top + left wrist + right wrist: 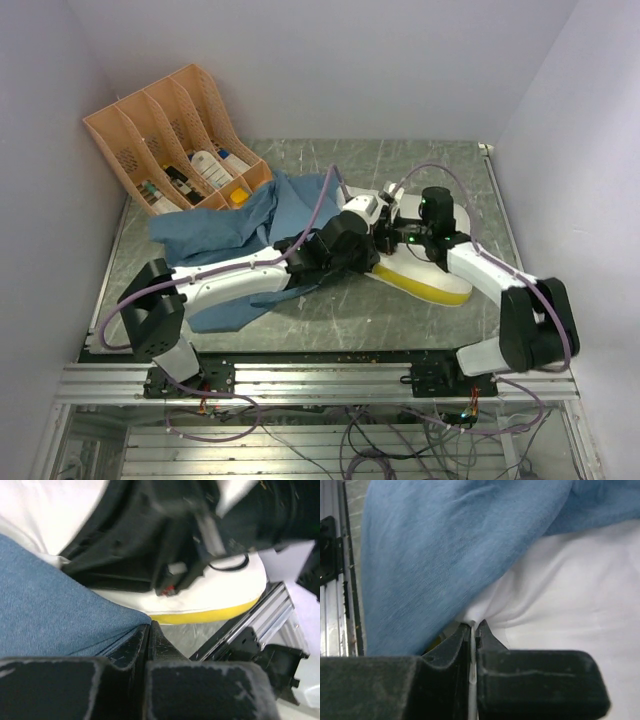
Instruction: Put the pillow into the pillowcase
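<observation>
- The grey marbled tabletop [385, 312] carries everything; the pillow lies right of its middle.
- The pillowcase [215, 228], a wrinkled medium-blue cloth, is spread out flat to the left of the pillow. Its right-hand part reaches up to the pillow and touches it. In the right wrist view a blue fold [435, 545] drapes over the pillow's white cloth.
- The pillow [420, 282] is cream-white with a yellow edge along its near side. Much of it is covered by the two arm ends that meet above it. It lies outside the pillowcase apart from that overlapping fold.
- An orange lattice file organizer [165, 130] stands well to the far left of the pillow, beyond the pillowcase, with small bottles and boxes in its slots.
- The left arm [240, 272] reaches across the pillowcase toward the pillow's left side.
- The right arm [490, 270] bends in over the pillow from its right.
- The left claw [148, 630] has its fingers together, pinching a corner of the pillowcase [50, 605] just beside the pillow's yellow edge [215, 614].
- The right claw [475, 630] has its fingers pressed together on a tuck of the pillow's white cloth [570, 595], right where the blue fold meets it.
</observation>
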Robot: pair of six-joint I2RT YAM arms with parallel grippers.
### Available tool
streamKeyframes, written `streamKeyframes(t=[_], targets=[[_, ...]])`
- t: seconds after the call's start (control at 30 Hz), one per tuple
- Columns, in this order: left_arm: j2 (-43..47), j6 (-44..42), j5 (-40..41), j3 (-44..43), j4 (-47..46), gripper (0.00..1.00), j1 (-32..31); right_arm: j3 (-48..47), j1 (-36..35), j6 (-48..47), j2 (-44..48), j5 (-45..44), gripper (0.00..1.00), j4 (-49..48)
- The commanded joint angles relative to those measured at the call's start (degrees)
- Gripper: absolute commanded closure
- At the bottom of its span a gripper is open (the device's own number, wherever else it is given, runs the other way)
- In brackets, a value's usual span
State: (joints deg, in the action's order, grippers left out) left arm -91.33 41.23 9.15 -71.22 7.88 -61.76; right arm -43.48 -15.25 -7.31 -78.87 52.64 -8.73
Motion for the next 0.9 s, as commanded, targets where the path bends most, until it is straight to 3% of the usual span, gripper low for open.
streamKeyframes(t=[0.0,0.17,0.33,0.43,0.53,0.6,0.67,0.73,0.87], targets=[[0.8,-0.7,-6.3,0.9,-5.6,0.93,-1.4,-2.2,-1.3,0.5,-7.7,7.0,1.0,0.9],[8.4,2.0,-0.8,11.8,-5.4,0.93,0.8,-2.1,-5.1,-4.4,-7.6,12.1,1.0,3.7],[10.3,4.3,-9.3,18.8,-13.3,0.93,2.1,-3.9,-10.6,-17.1,-9.8,12.8,1.0,11.7],[8.9,2.3,-14.2,18.1,-15.6,0.9,0.0,-10.0,-10.9,-30.1,-15.1,11.0,1.0,26.0],[11.6,0.7,-11.3,18.6,-11.8,0.66,-2.1,-16.2,-8.7,-42.7,-15.5,10.2,0.81,39.8],[16.4,0.6,-7.9,20.7,-9.2,0.53,-2.6,-14.5,-4.4,-45.6,-10.4,11.6,0.59,40.9],[21.4,0.1,-6.1,22.6,-6.9,0.46,-2.6,-11.9,-0.4,-49.3,-5.5,12.0,0.4,41.8],[25.6,-0.9,-4.0,23.4,-3.9,0.42,-2.6,-10.9,3.1,-53.3,-2.1,13.1,0.26,43.8],[30.3,-4.1,-0.2,21.4,2.1,0.32,-2.3,-13.1,5.6,-53.3,0.2,12.7,0.21,43.9]])
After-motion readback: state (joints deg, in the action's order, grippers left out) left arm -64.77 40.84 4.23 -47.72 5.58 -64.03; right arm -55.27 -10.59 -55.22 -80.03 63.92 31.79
